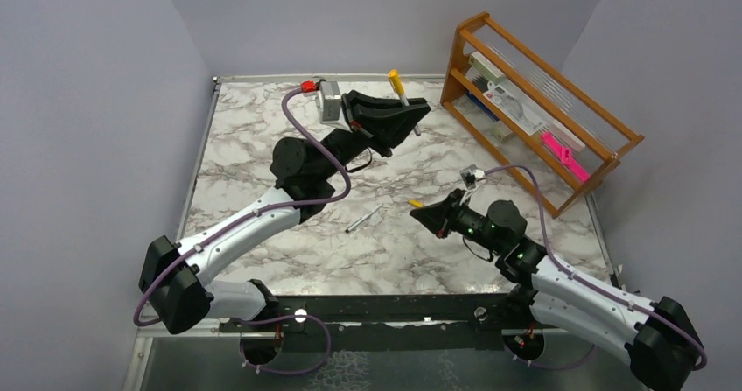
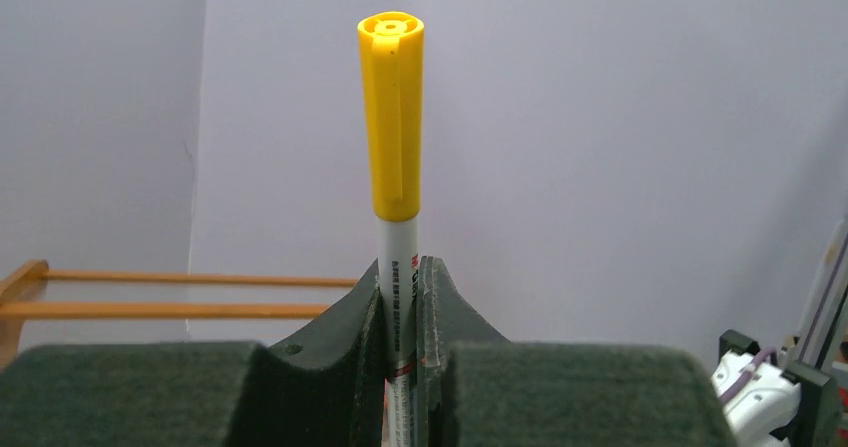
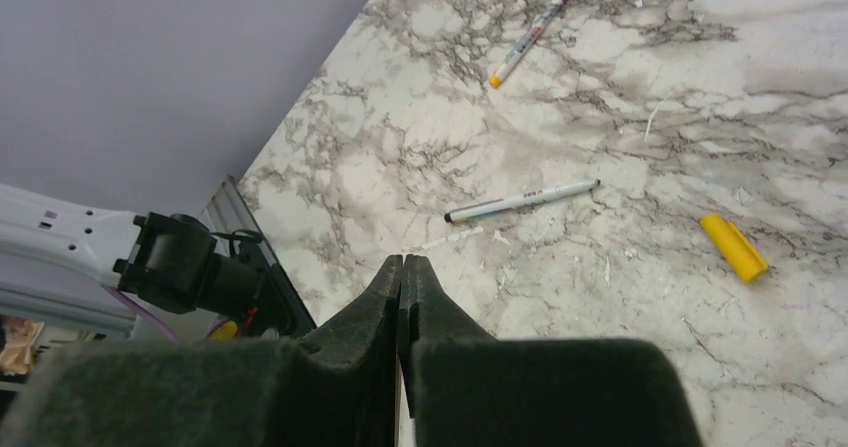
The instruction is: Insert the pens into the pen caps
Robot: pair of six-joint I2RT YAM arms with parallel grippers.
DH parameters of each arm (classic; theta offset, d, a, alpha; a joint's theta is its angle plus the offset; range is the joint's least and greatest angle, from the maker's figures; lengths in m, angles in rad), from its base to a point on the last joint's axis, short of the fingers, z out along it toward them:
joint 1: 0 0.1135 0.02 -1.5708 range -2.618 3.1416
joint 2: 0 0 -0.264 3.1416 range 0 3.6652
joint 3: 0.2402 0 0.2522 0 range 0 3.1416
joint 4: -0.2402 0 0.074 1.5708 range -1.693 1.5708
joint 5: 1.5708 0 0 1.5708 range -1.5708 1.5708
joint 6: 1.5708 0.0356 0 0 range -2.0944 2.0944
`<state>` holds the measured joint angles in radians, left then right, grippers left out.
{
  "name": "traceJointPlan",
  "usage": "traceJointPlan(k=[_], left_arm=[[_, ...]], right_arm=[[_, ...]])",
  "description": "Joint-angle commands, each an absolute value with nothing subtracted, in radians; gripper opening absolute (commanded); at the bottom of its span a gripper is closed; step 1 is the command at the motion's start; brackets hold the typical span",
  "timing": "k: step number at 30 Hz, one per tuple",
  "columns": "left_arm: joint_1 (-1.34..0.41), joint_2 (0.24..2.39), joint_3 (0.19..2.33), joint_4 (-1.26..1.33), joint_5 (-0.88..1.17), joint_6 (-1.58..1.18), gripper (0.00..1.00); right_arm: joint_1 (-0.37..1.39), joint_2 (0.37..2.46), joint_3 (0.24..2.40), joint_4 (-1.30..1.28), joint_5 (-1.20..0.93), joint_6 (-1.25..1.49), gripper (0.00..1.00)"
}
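My left gripper (image 1: 404,111) (image 2: 405,267) is raised over the far middle of the table. It is shut on an upright silver pen (image 2: 397,237) that wears a yellow cap (image 2: 391,107) (image 1: 396,82). A bare silver pen (image 1: 363,218) (image 3: 520,200) lies on the marble near the table's middle. A loose yellow cap (image 1: 415,203) (image 3: 733,246) rests just off the tip of my right gripper (image 1: 420,214) (image 3: 402,263), which is shut on nothing. A third pen with a magenta cap (image 3: 530,27) lies farther off in the right wrist view. In the top view it is hidden.
A wooden rack (image 1: 542,102) stands at the back right with a flat bright-pink object (image 1: 560,155) in it. A small grey box (image 1: 328,101) with a red part is mounted on my left wrist, just behind the gripper. Grey walls close in the table.
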<state>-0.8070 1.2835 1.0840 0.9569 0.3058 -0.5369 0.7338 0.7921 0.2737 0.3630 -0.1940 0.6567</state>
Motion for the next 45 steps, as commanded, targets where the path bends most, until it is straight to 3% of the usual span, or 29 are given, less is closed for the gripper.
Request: traceJointPlan(k=[1, 4, 9, 11, 13, 21, 38, 42, 45], left_arm=[[-0.807, 1.277, 1.037, 0.884, 0.356, -0.470, 0.00], [-0.801, 1.272, 1.024, 0.785, 0.423, -0.441, 0.00], [-0.799, 1.266, 0.935, 0.697, 0.491, -0.418, 0.00], [-0.799, 1.261, 0.902, 0.680, 0.491, -0.408, 0.00], [-0.799, 1.258, 0.876, 0.664, 0.481, -0.391, 0.00], [-0.798, 1.308, 0.897, 0.597, 0.488, -0.294, 0.00], [-0.799, 1.347, 0.918, 0.581, 0.539, -0.277, 0.00], [-0.799, 1.346, 0.911, 0.581, 0.549, -0.284, 0.00], [-0.799, 1.341, 0.916, 0.581, 0.551, -0.284, 0.00]], right_arm=[[0.735, 0.721, 0.374, 0.233, -0.110, 0.606, 0.01], [0.735, 0.672, 0.461, 0.120, -0.002, 0.539, 0.04], [0.735, 0.652, 0.644, -0.033, 0.148, 0.422, 0.43], [0.735, 0.648, 0.697, -0.048, 0.161, 0.396, 0.52], [0.735, 0.648, 0.739, -0.048, 0.160, 0.386, 0.55], [0.736, 0.725, 0.825, 0.050, 0.062, 0.358, 0.48], [0.735, 0.875, 0.872, 0.177, 0.021, 0.360, 0.45], [0.734, 0.885, 0.881, 0.178, 0.035, 0.359, 0.27], [0.735, 0.895, 0.881, 0.175, 0.021, 0.358, 0.20]])
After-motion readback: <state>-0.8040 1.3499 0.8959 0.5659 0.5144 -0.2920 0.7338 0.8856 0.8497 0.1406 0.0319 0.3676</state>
